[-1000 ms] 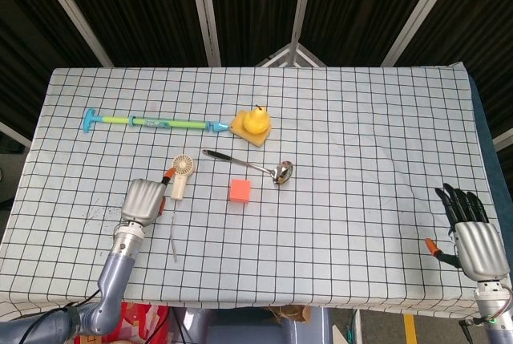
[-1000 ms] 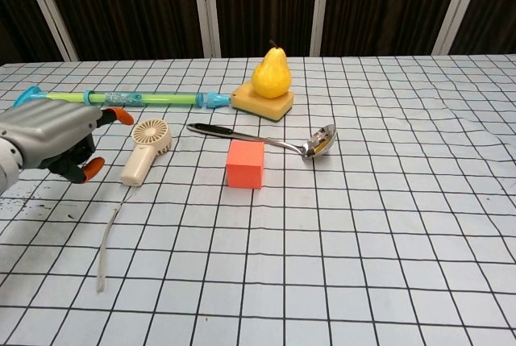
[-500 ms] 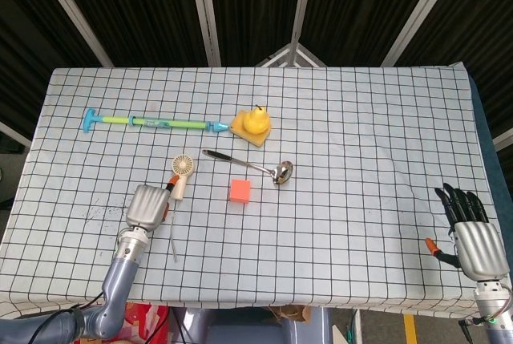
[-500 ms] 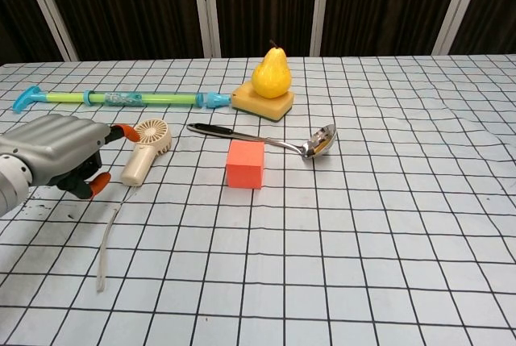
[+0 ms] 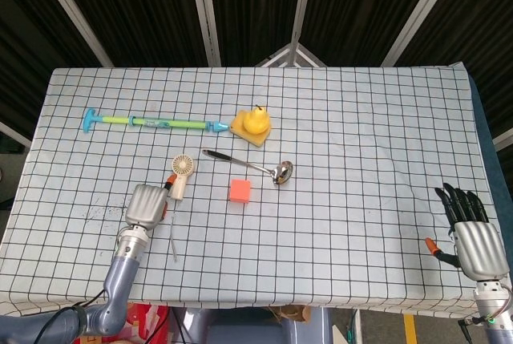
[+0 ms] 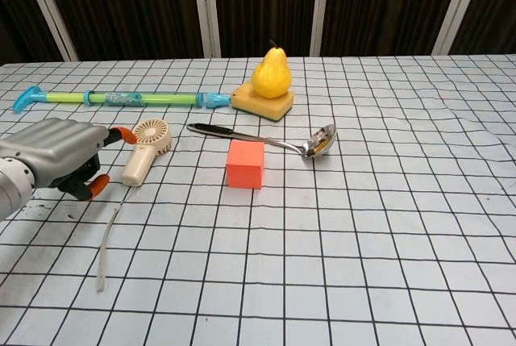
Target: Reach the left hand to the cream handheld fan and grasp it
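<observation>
The cream handheld fan (image 5: 181, 175) (image 6: 146, 147) lies flat on the checked table, round head toward the far side, handle toward me. My left hand (image 5: 147, 204) (image 6: 56, 156) hovers just left of the fan's handle, back of the hand up, orange-tipped fingers spread beside the handle, holding nothing. Whether a fingertip touches the handle is unclear. My right hand (image 5: 469, 232) rests at the table's near right edge, fingers extended, empty; the chest view does not show it.
An orange cube (image 5: 240, 191) (image 6: 245, 163) and a metal ladle (image 5: 251, 166) (image 6: 267, 141) lie right of the fan. A pear on a yellow sponge (image 5: 252, 124) (image 6: 270, 81) and a green-blue pump toy (image 5: 152, 123) (image 6: 121, 98) sit behind. A thin strap (image 6: 107, 237) lies near my left hand.
My left hand has dropped lower and shifted slightly toward the fan's handle over the last second. In the last half second it barely moved. The right hand is still.
</observation>
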Available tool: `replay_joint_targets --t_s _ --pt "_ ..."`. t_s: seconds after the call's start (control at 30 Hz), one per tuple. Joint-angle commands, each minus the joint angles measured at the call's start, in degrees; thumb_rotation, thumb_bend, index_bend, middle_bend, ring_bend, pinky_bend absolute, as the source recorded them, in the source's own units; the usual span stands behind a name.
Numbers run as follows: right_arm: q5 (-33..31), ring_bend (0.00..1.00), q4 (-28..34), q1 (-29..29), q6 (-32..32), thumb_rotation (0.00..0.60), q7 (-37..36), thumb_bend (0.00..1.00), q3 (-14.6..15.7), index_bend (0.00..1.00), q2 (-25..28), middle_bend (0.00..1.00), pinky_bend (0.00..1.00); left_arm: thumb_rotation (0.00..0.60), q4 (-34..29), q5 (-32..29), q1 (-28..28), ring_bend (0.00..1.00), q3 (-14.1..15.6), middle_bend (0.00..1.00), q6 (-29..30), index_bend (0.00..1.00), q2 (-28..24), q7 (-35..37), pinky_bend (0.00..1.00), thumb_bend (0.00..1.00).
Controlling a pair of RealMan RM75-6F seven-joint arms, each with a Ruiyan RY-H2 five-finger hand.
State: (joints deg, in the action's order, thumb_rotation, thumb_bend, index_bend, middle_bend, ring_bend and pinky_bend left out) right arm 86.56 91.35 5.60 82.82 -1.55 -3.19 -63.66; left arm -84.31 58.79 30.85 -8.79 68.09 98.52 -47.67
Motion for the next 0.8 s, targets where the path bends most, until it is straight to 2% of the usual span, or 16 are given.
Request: replay_joint_targets --t_s 0.03,0.8 --pt "0.00 0.00 0.01 0.01 0.00 0.600 -0.03 0.28 0.01 0.06 0.01 0.00 0.00 0.600 0.16 -0.09 0.18 0.65 0.13 0.88 -0.01 0.17 0.31 0.32 0.60 0.68" --pt "0.07 0.00 -0.06 0.05 0.04 0.600 -0.16 0.28 0.08 0.06 0.01 0.00 0.00 0.600 2.30 -0.81 1.38 0.65 0.91 0.88 0.27 0.18 1.79 0.95 0.60 0.68"
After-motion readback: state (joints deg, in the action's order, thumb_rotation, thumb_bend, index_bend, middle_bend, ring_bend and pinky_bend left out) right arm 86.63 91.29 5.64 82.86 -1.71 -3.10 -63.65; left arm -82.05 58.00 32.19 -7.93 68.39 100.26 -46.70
